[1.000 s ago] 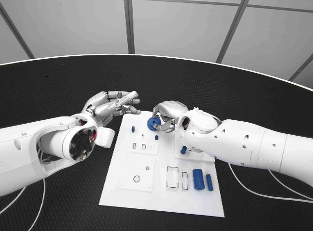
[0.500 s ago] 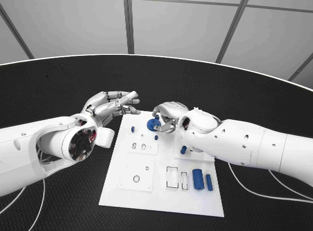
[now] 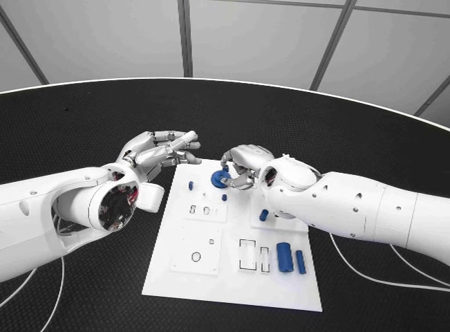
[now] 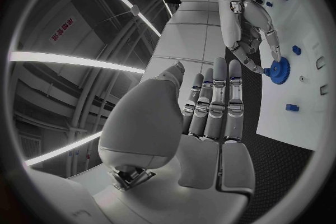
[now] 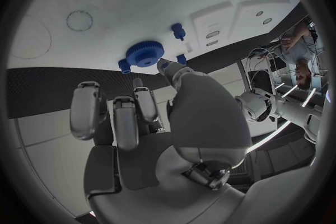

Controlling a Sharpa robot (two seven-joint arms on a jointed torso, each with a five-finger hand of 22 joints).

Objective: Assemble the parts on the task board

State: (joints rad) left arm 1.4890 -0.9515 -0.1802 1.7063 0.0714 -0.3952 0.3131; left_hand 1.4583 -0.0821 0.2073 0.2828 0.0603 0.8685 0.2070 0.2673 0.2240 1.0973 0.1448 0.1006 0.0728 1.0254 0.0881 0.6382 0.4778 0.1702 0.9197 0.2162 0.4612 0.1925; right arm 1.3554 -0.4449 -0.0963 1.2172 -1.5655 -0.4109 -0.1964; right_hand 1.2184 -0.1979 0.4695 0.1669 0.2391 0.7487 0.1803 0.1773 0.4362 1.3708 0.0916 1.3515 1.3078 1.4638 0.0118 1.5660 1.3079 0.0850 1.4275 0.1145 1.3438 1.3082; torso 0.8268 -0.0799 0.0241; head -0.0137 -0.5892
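While assembly is partway: blue gear sits at the task board's far end, under the right hand.
Right fingers: touching the gear, grasp unclear.
Left hand: empty, fingers straight and together, above the surface beside the board.
Left to do: loose blue cylinders, empty slots, judged.

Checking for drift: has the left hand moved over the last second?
No. The left hand sits at the same spot beside the task board's far left corner.
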